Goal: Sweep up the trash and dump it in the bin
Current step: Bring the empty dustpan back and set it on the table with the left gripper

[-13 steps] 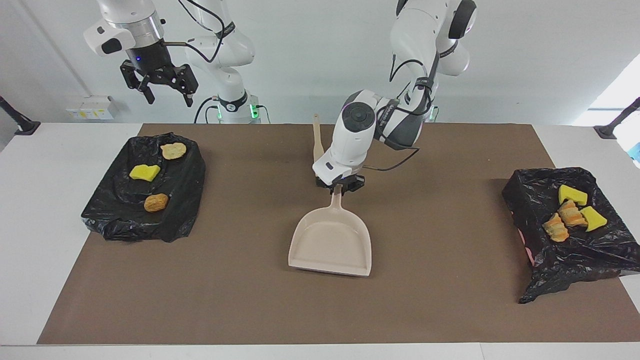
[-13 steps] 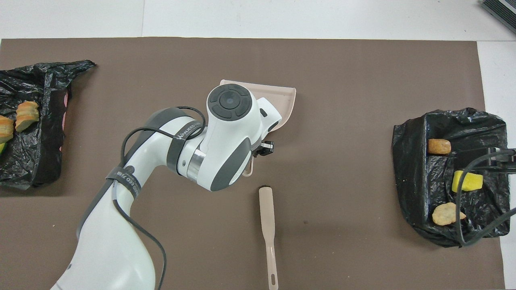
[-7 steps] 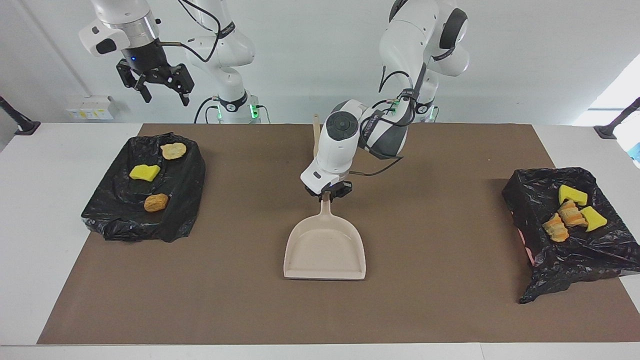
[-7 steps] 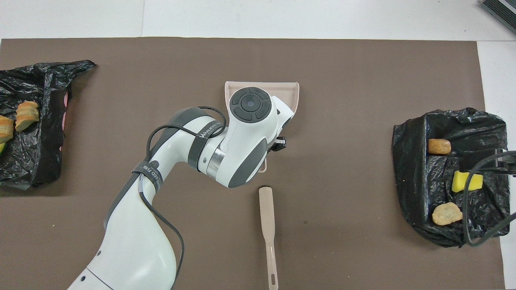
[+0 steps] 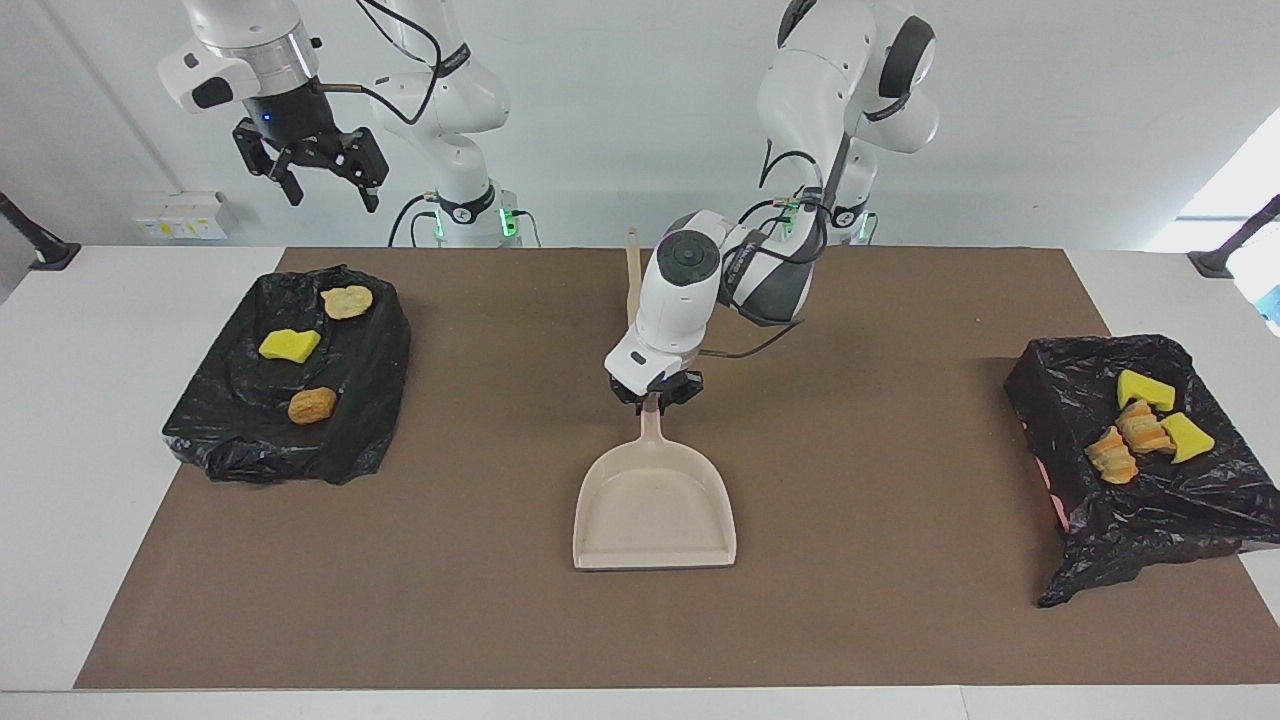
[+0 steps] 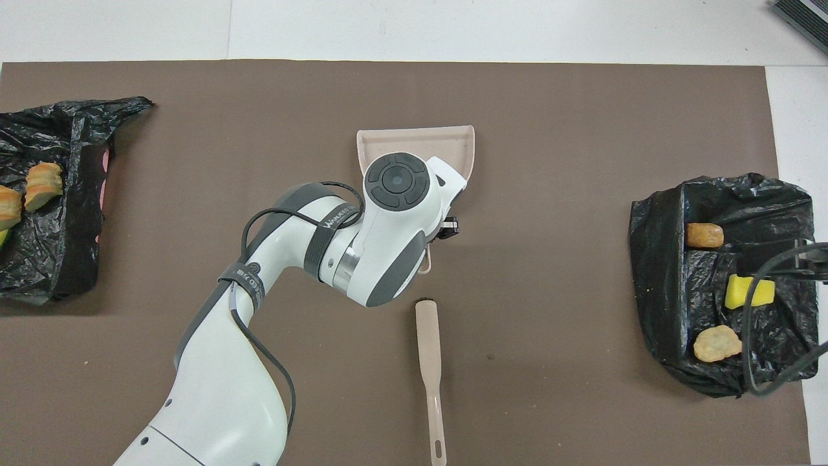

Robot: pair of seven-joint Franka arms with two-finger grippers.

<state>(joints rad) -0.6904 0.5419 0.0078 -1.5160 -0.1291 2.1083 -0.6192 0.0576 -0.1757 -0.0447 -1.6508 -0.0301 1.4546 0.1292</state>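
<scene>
The left hand [image 5: 655,396] is low over the middle of the brown mat [image 5: 850,600], clenched on the handle of the dustpan [image 5: 655,510]. The pan lies flat on the mat with its open mouth pointing away from the robots, and nothing lies in it. In the overhead view the left arm's wrist covers the handle and most of the pan, so only the pan's front edge [image 6: 414,137] shows clear of it.

The brush [image 6: 430,362] lies on the mat nearer to the robots than the pan, apart from it, lengthwise toward the robots.

The right hand [image 5: 320,165] hangs high in the air over the right arm's end of the counter [image 5: 60,420], its fingers spread apart and holding nothing; that arm waits.

The trash is in two lined bins. The bin [image 5: 370,400] at the right arm's end holds a yellow sponge piece [image 5: 289,345] and two tan chunks [image 5: 312,405]. The bin [image 5: 1190,510] at the left arm's end holds two yellow sponge pieces [image 5: 1145,390] and two orange chunks [image 5: 1112,455], close together. No trash lies on the mat.
</scene>
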